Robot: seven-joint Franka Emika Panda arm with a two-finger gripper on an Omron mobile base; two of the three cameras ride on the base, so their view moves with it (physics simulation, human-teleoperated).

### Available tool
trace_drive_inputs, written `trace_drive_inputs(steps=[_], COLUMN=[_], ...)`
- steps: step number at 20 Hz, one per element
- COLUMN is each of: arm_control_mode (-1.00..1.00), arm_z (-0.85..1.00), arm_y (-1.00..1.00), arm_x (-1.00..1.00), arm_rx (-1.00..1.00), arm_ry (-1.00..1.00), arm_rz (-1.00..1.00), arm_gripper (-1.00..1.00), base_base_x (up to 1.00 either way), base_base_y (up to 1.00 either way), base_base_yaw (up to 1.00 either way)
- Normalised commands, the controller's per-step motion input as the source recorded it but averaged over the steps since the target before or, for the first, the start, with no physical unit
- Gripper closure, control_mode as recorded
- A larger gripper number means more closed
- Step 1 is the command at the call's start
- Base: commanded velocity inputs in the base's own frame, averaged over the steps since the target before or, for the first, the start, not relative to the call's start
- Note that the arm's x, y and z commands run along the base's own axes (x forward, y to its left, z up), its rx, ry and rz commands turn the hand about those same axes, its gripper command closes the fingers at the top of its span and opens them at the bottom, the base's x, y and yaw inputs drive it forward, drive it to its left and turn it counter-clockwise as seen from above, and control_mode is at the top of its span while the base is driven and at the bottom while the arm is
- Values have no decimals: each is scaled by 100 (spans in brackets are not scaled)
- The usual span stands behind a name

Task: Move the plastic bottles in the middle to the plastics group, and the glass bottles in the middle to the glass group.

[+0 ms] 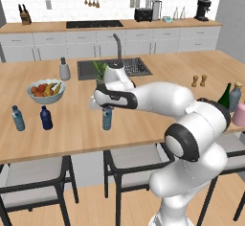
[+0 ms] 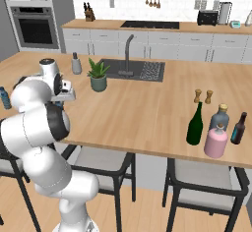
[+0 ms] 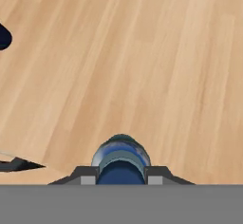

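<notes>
My gripper [image 1: 106,107] is shut on the cap end of the small pale-blue plastic bottle [image 1: 107,118], which hangs upright near the counter's front edge. In the hand view the bottle [image 3: 121,154] sits between my fingers [image 3: 157,175]. I cannot tell whether its base touches the wood. To the left stand the plastics group: a pale-blue bottle [image 1: 18,118] and a dark navy bottle [image 1: 46,118]. Far right are the green wine bottle [image 2: 195,124], the pink bottle [image 2: 216,141] and the grey-blue glass bottle [image 2: 220,118].
A fruit bowl [image 1: 46,91] and a grey dispenser [image 1: 64,69] stand behind the plastics group. The sink [image 1: 115,68] and a potted plant [image 2: 98,76] lie mid-counter. Two shakers [image 1: 199,81] and a dark brown bottle [image 2: 238,129] are at the right. Stools stand below the front edge.
</notes>
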Motion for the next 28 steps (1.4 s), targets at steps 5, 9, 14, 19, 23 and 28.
trace_drive_inputs(steps=[5,9,14,19,23,28], arm_control_mode=[-100,-100,-100,-100,-100,-100], arm_z=[0,0,4,2,-6,-14], arm_y=[100,99,90,48,6,0], arm_x=[-4,8,24,15,1,8], arm_rx=[0,0,0,0,0,0], arm_ry=[0,0,-6,-5,0,0], arm_rz=[0,0,0,0,0,0], arm_gripper=[100,100,100,100,100,100], base_base_x=[0,0,0,0,0,0], base_base_y=[0,0,0,0,0,0], base_base_yaw=[0,0,0,0,0,0])
